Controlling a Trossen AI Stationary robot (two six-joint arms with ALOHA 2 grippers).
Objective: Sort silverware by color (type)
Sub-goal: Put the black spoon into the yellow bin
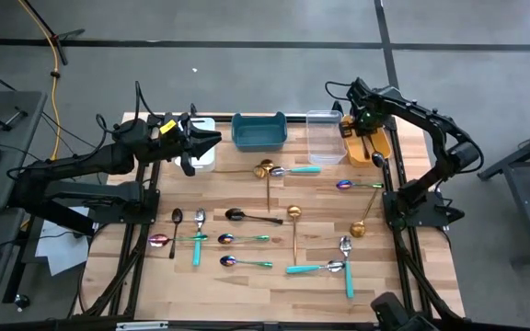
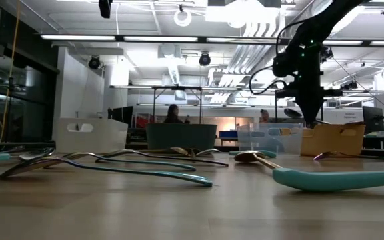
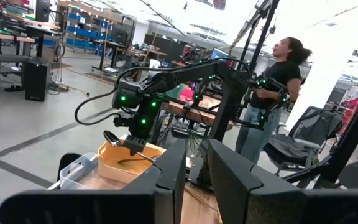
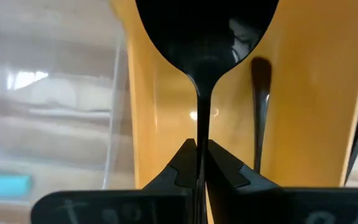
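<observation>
My right gripper (image 4: 197, 149) hangs over the orange bin (image 1: 368, 149) at the table's far right and is shut on a black spoon (image 4: 201, 37). A second dark utensil (image 4: 260, 106) lies inside that bin. My left gripper (image 1: 212, 140) waits nearly shut above the white bin (image 1: 201, 154) and holds nothing. The remaining silverware lies flat on the table: gold spoons (image 1: 267, 171) (image 1: 294, 226), teal-handled pieces (image 1: 300, 170) (image 1: 316, 268), iridescent ones (image 1: 357, 185) (image 1: 245, 263) and black spoons (image 1: 247, 216) (image 1: 176, 225). My right gripper pinches the black spoon's handle (image 4: 197, 134) between its two fingers, a short way behind the bowl. The handle runs across the fingers, and the bowl (image 3: 112, 137) sticks out to one side of the fingers. The spoon is lifted clear above the orange bin. The rest of the handle sticks out on the other side of the fingers.
Four bins stand in a row along the far edge: white, teal (image 1: 259, 131), clear (image 1: 324, 136) and orange. Utensils are scattered over the middle and near part of the table. A person (image 3: 278, 93) stands in the room beyond the table.
</observation>
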